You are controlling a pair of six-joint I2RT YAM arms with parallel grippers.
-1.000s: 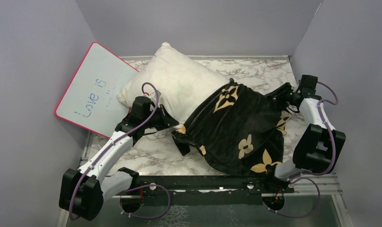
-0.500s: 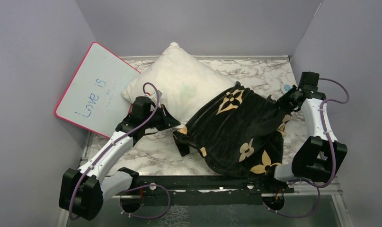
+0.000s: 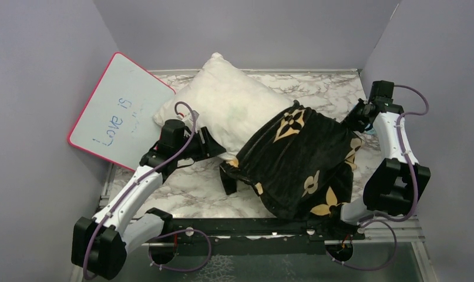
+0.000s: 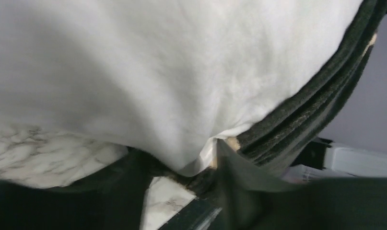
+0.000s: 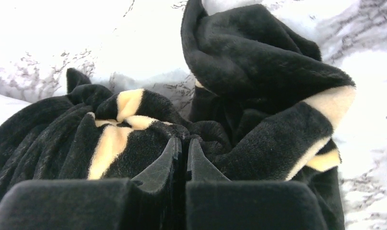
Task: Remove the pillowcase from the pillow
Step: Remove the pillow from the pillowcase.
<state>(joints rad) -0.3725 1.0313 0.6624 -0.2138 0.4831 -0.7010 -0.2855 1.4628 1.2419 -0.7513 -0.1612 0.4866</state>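
R gripper (image 5: 184,146) clamps pillowcase (image 3: 299,158) edge; L gripper (image 3: 215,147) parted at pillow (image 3: 234,100) corner.

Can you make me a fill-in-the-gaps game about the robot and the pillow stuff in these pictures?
1. The pillowcase is black with tan four-petal ____.
2. The right gripper has its jaws shut on the ____.
3. The whiteboard has a ____ rim.
4. The word written before "is" on the whiteboard is ____.

Missing words: flowers, pillowcase, pink, Love.

Even soft light, blurry wrist close-ups
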